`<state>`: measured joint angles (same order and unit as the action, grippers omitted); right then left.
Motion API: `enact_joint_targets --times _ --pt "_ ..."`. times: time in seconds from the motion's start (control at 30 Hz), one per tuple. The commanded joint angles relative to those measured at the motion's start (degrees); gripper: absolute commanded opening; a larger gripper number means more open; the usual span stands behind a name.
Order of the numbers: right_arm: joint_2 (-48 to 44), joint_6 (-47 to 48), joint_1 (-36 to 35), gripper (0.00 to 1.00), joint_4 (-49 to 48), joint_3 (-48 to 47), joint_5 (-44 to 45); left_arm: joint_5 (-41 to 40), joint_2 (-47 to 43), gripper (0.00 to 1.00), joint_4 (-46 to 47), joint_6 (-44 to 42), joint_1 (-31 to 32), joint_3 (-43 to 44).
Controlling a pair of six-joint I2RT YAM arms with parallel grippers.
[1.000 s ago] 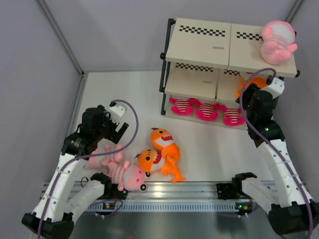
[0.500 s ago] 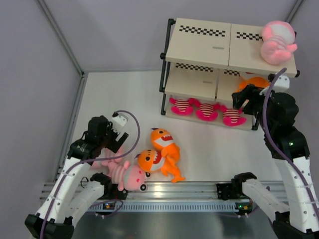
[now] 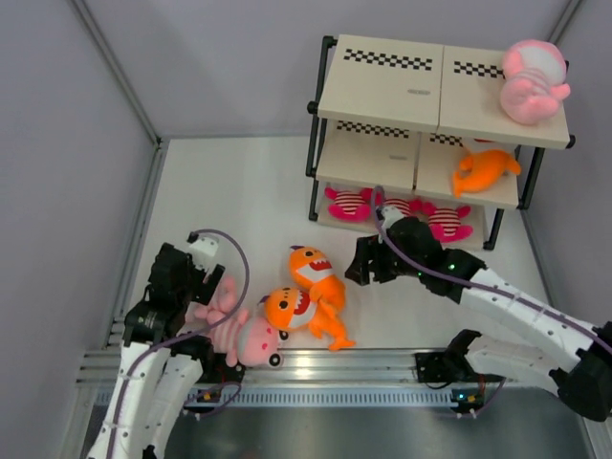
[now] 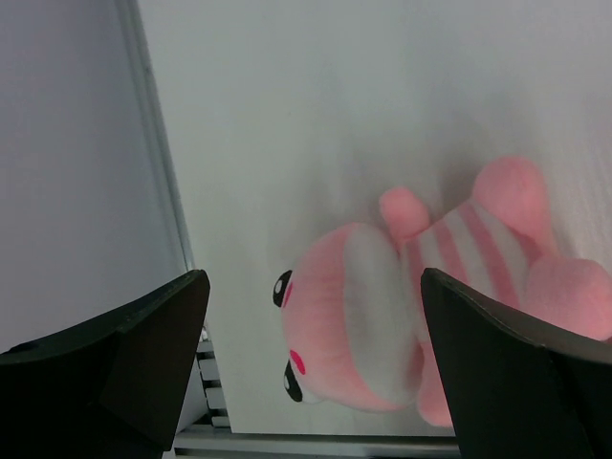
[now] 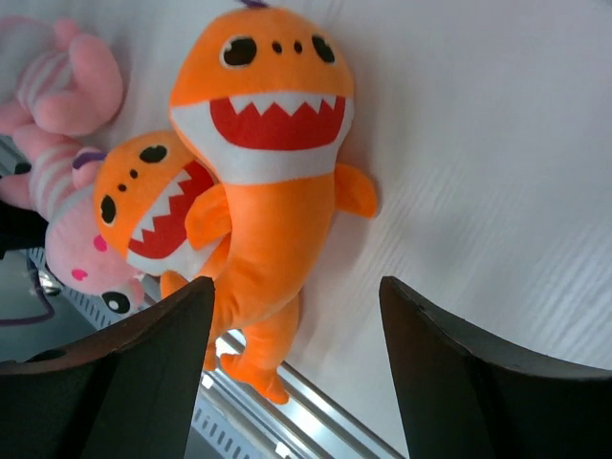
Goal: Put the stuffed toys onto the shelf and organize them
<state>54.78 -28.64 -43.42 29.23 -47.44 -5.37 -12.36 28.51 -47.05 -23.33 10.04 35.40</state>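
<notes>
Shelf: three-tier black-framed rack with beige boards [image 3: 382,86], sorted by kind. A pale pink striped doll [image 3: 531,84] is up top, an orange plush shark [image 3: 486,168] on the middle board, and magenta striped-belly creatures [image 3: 394,210] line the bottom.
Table: two orange toothy sharks [image 5: 273,124] lie touching, well apart from the rack.
Right arm: stretched low, right gripper [image 5: 295,287] spread wide to the right of the upper shark, holding nothing. It looks lined up for a grab.
Left arm: folded near its base, left gripper [image 4: 314,287] gaping and empty over a pink round-headed plush doll [image 4: 382,325].

Right pincer [image 5: 295,287] hangs spread to the right of big orange shark [image 5: 273,143], smaller shark [image 5: 153,206], pink doll [image 5: 72,91].
</notes>
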Motion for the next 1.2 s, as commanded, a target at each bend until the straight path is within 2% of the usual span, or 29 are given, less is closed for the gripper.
enact_joint_targets --times 0.0,0.13,0.2,0.27,0.37,0.4,0.47,0.5,0.57,0.77,0.97,1.17 --pt "3.5 -6.0 -3.4 0.70 -15.9 4.2 -4.5 -3.4 -4.6 0.99 1.4 2.2 -3.3 -0.2" --pt "8.7 -8.9 -6.4 0.70 -23.3 9.3 -5.2 -6.0 -5.6 0.98 1.4 3.5 -4.9 0.3" --pt "11.7 -9.8 -7.2 0.69 -28.0 10.7 -6.6 -5.0 -5.5 0.98 1.4 3.6 -5.0 0.6" --pt "14.8 -10.1 -8.2 0.68 -28.7 10.7 -6.0 -4.3 -5.5 0.98 1.3 3.4 -5.1 0.4" --pt "19.0 -11.1 -9.3 0.60 -32.7 10.7 -6.7 -4.8 -5.7 0.98 1.3 3.5 -5.2 0.5" --pt "20.0 -11.2 -9.6 0.46 -32.7 10.2 -6.8 -4.9 -5.7 0.98 1.3 3.5 -5.2 0.5" --pt "21.5 -11.3 -10.1 0.29 -32.1 9.6 -6.6 -4.8 -5.7 0.98 1.3 3.6 -5.3 0.9" --pt "21.3 -11.2 -10.1 0.12 -31.4 8.9 -6.1 -4.4 -5.7 0.98 1.2 3.4 -5.3 1.0" --pt "19.4 -10.3 -10.4 0.01 -26.6 7.5 -2.1 -3.6 -5.1 0.98 0.6 2.9 -5.3 1.9" --pt "12.5 -2.7 -14.1 0.00 -6.6 -5.1 17.1 3.0 -3.0 0.98 -4.8 0.9 -5.3 9.2" --pt "8.2 3.1 -16.8 0.00 3.0 -17.8 27.8 5.1 -0.5 0.99 -9.4 -1.5 -5.2 18.4" --pt "5.2 6.2 -17.4 0.00 8.5 -27.0 37.8 4.8 -0.5 0.98 -11.6 -1.6 -5.2 20.2"
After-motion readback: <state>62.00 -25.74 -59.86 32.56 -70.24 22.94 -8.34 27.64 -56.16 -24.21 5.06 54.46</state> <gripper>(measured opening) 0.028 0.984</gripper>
